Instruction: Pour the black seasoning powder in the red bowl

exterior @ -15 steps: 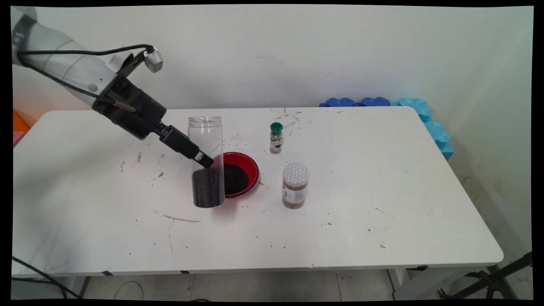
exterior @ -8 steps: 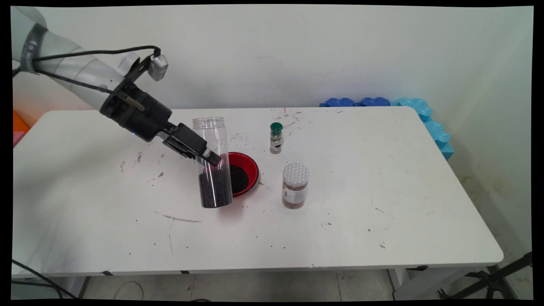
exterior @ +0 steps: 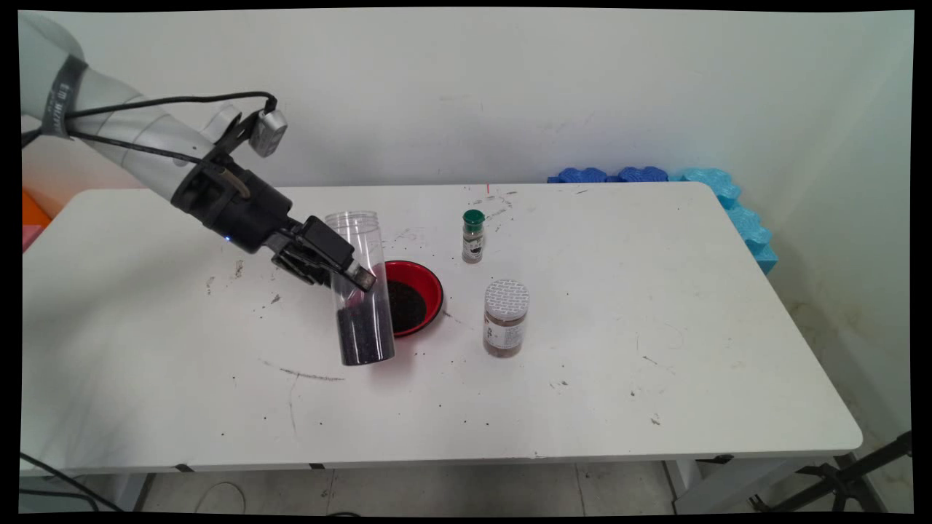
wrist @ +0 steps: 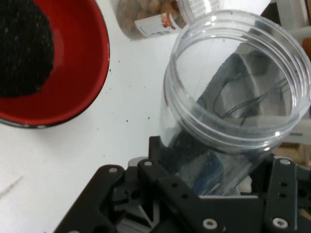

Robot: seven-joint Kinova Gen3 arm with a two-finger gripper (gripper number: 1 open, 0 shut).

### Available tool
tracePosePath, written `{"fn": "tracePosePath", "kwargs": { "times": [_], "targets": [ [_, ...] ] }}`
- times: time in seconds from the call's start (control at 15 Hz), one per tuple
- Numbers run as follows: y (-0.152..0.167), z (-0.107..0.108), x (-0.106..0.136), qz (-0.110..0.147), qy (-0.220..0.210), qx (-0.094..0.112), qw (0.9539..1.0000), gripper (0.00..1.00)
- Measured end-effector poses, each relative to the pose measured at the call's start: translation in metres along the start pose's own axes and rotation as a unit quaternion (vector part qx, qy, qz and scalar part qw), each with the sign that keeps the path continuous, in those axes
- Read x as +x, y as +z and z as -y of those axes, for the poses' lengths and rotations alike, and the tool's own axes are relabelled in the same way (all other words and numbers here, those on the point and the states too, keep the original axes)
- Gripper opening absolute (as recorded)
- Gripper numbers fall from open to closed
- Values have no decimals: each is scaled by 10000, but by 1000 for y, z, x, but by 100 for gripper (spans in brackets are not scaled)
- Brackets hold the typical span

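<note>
My gripper [exterior: 348, 275] is shut on a tall clear plastic jar [exterior: 360, 291] without a lid, its lower part filled with black grains. The jar leans, mouth toward the upper left, bottom just in front of the left rim of a red bowl [exterior: 435, 290] that holds more black grains. In the hand view the jar's open mouth [wrist: 238, 97] fills the right side between the black linkage of my gripper [wrist: 214, 179], and the red bowl [wrist: 77, 82] lies at the upper left. Whether the jar's bottom touches the table I cannot tell.
A small spice bottle with a green cap [exterior: 473, 236] stands behind the bowl. A brown-filled jar with a silver lid [exterior: 506, 318] stands to the bowl's right, also seen as the jar [wrist: 150, 17]. Blue foam pieces [exterior: 728, 204] lie at the table's far right corner.
The gripper has moved slightly right and lower with the jar and turned at the wrist. The jar, upright a second ago, now leans with its bottom toward the bowl.
</note>
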Motion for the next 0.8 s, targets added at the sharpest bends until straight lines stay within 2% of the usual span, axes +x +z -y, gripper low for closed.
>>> {"fn": "tracePosePath", "kwargs": {
  "times": [0.2, 0.4, 0.6, 0.8],
  "targets": [
    [1, 4, -1, -20, -519, -57, 9986, 0],
    [2, 9, -2, -72, -1202, -140, 9926, 0],
    [4, 12, -3, -100, -1808, -222, 9832, 0],
    [6, 14, -4, -122, -2420, -332, 9696, 0]
  ]
}}
